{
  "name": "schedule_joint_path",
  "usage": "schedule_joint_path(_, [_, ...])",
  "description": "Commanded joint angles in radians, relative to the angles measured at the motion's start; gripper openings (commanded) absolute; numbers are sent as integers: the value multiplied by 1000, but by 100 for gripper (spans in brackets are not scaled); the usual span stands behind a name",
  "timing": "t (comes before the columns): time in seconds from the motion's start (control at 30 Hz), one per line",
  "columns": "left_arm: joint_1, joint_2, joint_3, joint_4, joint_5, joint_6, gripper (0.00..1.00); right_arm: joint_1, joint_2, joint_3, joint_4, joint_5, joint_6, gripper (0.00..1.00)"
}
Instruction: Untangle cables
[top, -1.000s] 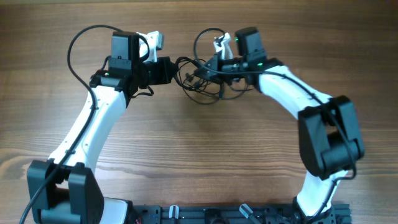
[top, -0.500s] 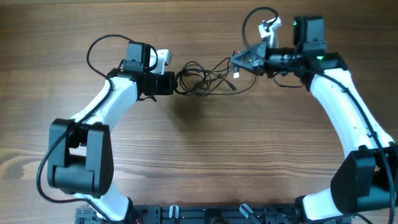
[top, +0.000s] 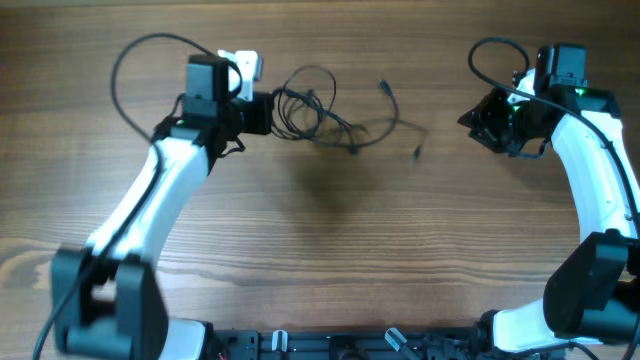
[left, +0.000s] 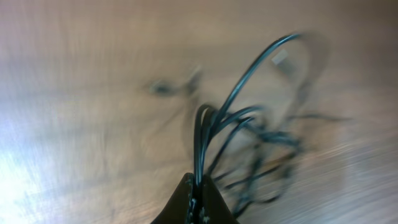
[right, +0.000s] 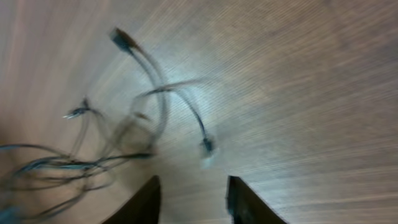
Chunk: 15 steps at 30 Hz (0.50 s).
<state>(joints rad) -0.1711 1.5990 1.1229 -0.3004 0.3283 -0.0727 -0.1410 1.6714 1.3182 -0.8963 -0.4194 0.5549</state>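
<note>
A wooden tabletop (top: 330, 260) fills the view from above. It is mid-brown, with fine grain running left to right and a few darker streaks. Toward its far side, left of centre, sits a loose tangle of thin black cables (top: 303, 108), several loops overlapping. One strand curves rightward from the tangle and hooks back to a small plug end (top: 383, 87). A second plug end (top: 416, 153) swings just beyond it, nearer the front, above bare wood. The tangle's left end runs into the pinched left hand (top: 272, 112). A soft shadow darkens the wood in front of the tangle. Whether every loop touches the surface cannot be told.
</note>
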Motion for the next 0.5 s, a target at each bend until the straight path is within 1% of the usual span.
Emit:
schedule_joint_path(0.0, [5, -192, 7, 26, 61, -10, 4, 5, -26, 51, -45, -18, -102, 42])
schedule_joint_path(0.07, [5, -235, 7, 19, 74, -10, 4, 5, -41, 125, -82, -175, -177, 43])
schedule_joint_path(0.1, [5, -235, 7, 3, 126, -10, 4, 8, -47, 151, -88, -296, -227, 43])
schedule_joint_path(0.13, [4, -228, 7, -8, 164, -10, 4, 15, -49, 157, -85, -420, -260, 46])
schedule_joint_path(0.17, [1, -219, 7, -19, 198, -10, 4, 31, -46, 154, -90, -475, -263, 49])
schedule_joint_path(0.2, [-4, -213, 7, -26, 199, -11, 4, 55, -44, 145, -96, -481, -263, 53])
schedule_joint_path(0.23, [-8, -208, 7, -30, 199, -15, 4, 82, -43, 135, -97, -481, -264, 54])
schedule_joint_path(0.3, [-8, -176, 6, -57, 199, -80, 4, 177, -42, 76, -30, -480, -212, 54])
schedule_joint_path(0.37, [-13, -106, 6, -82, 199, -149, 4, 266, -42, 2, 101, -468, -89, 50])
schedule_joint_path(0.4, [-18, -74, 6, -82, 206, -157, 4, 293, -42, -24, 156, -460, -47, 50])
schedule_joint_path(0.43, [-22, -32, 6, -74, 245, -175, 4, 331, -41, -69, 252, -436, 28, 50])
schedule_joint_path(0.47, [-21, 19, 6, -43, 371, -183, 4, 359, -41, -105, 332, -420, 89, 50])
